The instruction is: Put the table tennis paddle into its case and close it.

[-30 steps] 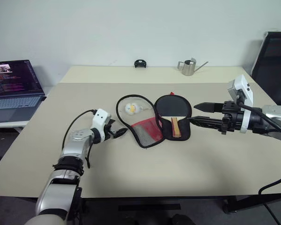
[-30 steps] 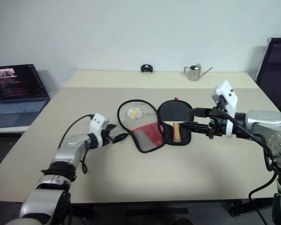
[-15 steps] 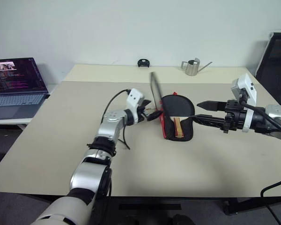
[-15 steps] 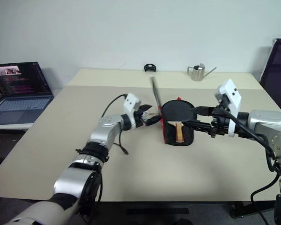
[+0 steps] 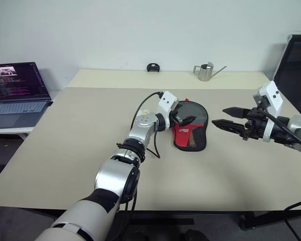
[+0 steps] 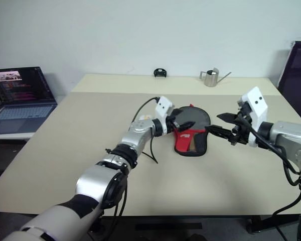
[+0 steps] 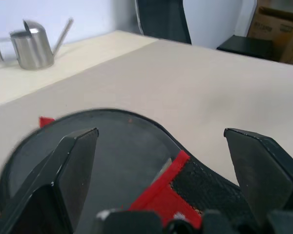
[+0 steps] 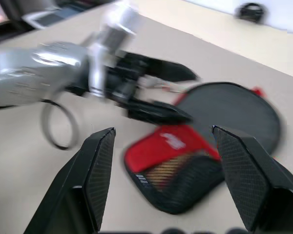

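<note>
The case (image 5: 184, 135) lies flat mid-table with its flap folded over, dark grey round top, red patch with a white logo and black mesh facing up. The table tennis paddle is hidden under the flap. My left gripper (image 5: 186, 114) hovers open just over the case's round end, one finger on each side of it, holding nothing; in the left wrist view the case (image 7: 117, 146) lies between the spread fingers. My right gripper (image 5: 219, 116) is open and empty, a short way to the right of the case and pointing at it. Its wrist view shows the case (image 8: 234, 107) and the left gripper (image 8: 190, 96).
An open laptop (image 5: 15, 90) sits at the table's left edge. A metal watering can (image 5: 204, 72) and a small black object (image 5: 151, 67) stand at the back. A black chair (image 5: 296, 55) is at the far right.
The left arm swept right and up, swinging the case's open flap upright and then down over the paddle. The right gripper drew back slightly to the right.
</note>
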Controlling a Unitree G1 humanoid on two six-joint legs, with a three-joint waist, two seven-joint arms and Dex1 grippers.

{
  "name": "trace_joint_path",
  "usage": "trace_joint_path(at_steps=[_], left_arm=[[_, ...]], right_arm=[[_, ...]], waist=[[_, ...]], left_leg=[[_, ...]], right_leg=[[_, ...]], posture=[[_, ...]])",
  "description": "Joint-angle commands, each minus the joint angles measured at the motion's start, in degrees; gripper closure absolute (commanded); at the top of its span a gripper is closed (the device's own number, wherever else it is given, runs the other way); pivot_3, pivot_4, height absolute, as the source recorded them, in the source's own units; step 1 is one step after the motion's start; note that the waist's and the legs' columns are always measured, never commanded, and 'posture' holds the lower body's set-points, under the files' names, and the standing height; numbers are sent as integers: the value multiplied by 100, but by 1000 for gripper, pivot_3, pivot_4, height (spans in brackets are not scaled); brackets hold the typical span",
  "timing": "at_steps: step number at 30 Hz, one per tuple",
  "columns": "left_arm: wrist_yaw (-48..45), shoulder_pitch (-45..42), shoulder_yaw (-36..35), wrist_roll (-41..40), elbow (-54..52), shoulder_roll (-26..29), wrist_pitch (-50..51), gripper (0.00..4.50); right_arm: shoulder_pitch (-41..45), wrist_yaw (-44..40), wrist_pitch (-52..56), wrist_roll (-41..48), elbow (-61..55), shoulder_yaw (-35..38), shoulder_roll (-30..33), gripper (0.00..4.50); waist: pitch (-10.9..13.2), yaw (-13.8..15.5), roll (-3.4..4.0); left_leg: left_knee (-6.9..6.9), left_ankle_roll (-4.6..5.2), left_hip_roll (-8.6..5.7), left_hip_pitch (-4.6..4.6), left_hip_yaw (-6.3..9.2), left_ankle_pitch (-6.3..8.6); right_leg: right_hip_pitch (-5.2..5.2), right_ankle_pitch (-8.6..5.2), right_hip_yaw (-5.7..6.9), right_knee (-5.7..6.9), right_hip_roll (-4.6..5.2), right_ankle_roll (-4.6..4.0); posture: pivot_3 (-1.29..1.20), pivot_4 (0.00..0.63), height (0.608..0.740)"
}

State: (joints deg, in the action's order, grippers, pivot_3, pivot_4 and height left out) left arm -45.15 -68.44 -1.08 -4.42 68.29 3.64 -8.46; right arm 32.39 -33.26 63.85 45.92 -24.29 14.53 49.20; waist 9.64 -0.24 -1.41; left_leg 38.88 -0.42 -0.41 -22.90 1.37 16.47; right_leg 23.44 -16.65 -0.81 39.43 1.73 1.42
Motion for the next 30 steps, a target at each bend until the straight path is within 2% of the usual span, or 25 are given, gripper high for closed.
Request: trace_joint_path(at_steps=[1,6,10,21,30], left_arm=[[-584,5,-241,-243,-417,456,-161,0],[-1528,597,-345,-501,-1247,1235,120,0],[-1857,1099,-447,-808,-2267,1707,653,0],[-1922,2316,-477,-1842,-5646,2371,2670,0],[-1697,2485,-699,-2119,-6092,2820,2996,0]], right_arm=[[-6,372,-117,-214,192,-62,-299,1067],[20,676,-578,-922,883,-655,-853,1067],[244,698,-1126,-1631,1661,-1209,-1095,1067],[1209,527,-2624,-3082,4279,-2017,-1913,1067],[1875,425,-3345,-3739,6116,-2114,-2549,1067]], waist=[[0,-24,0],[-1,-74,3],[-1,-80,3],[-1,-147,3],[-2,-174,5]], left_leg=[[0,0,1,1,0,0],[0,-1,4,5,-2,-1],[4,-2,2,-1,-2,-1],[6,-4,2,1,-1,-3],[7,-5,4,9,-5,-3]], right_leg=[[0,0,-2,1,-2,0],[2,0,-4,8,-4,0],[5,0,-3,8,-2,0],[5,0,-5,12,4,0],[6,0,-9,22,2,-1]], posture=[[0,150,740],[0,150,740],[0,150,740],[0,150,740],[0,150,740]])
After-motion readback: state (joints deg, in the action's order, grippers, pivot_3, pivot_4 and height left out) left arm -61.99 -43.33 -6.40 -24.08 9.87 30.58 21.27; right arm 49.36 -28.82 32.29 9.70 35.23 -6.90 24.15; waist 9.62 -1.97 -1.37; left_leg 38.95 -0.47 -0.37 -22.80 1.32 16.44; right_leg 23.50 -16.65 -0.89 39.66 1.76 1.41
